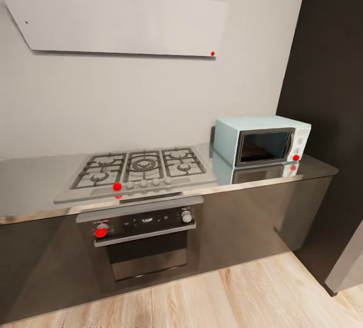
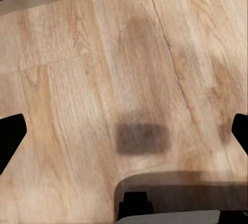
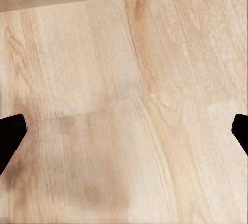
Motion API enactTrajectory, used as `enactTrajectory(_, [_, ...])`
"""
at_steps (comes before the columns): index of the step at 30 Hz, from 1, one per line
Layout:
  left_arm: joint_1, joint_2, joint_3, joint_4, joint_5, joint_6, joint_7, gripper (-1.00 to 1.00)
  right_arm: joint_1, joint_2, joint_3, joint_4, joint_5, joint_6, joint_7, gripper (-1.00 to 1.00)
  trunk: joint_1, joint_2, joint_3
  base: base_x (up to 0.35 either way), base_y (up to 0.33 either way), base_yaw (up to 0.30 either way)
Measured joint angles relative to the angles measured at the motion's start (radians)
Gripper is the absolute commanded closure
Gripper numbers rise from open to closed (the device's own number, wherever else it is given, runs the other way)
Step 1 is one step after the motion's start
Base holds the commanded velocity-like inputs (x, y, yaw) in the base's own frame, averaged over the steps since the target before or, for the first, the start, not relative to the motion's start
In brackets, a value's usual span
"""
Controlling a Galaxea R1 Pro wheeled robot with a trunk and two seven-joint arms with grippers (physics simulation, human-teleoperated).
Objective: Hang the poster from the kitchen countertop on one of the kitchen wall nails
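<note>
Here the head view takes in a stretch of the countertop (image 1: 30, 181) with a gas hob (image 1: 138, 169) set into it, an oven (image 1: 141, 239) below, a pale blue microwave (image 1: 262, 140) toward the right end and a white hood (image 1: 116, 20) on the wall; the poster is not on this stretch, nor can I make out a nail on the wall here, so its place cannot be told from these views. Both wrist cameras look down at the wood floor (image 3: 134, 105). The left gripper (image 2: 124, 133) has its 2 fingertips (image 2: 10, 136) at opposite edges, spread wide with nothing between the jaws but floor; the right gripper (image 3: 124, 133) stands the same, fingertips (image 3: 10, 133) far apart and empty. By my judgement a framed poster will be light, stiff and thin, probably slick on steel, so it is best pinched across a frame edge, gently, leaving the top free for the nail.
</note>
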Motion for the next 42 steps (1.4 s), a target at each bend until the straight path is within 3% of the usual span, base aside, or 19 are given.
enactTrajectory(11, [0.0, 0.009, 0.0, 0.012, 0.0, 0.0, 0.0, -1.0, 0.0, 0.007, 0.0, 0.008, 0.001, -0.002, -0.002, -1.0, 0.0, 0.0, 0.0, -0.046, -0.046, 0.28])
enactTrajectory(24, [0.0, 0.009, 0.0, 0.013, 0.0, 0.0, -0.001, -1.0, 0.002, 0.003, 0.0, 0.009, 0.003, -0.002, 0.0, -1.0, 0.0, 0.0, -0.001, -0.185, -0.189, 0.099])
enactTrajectory(42, [0.0, 0.016, 0.003, 0.013, 0.001, 0.0, 0.001, -1.0, 0.003, 0.009, 0.003, 0.044, 0.006, -0.045, -0.007, -1.0, 0.0, 0.0, -0.001, -0.005, -0.005, 0.256])
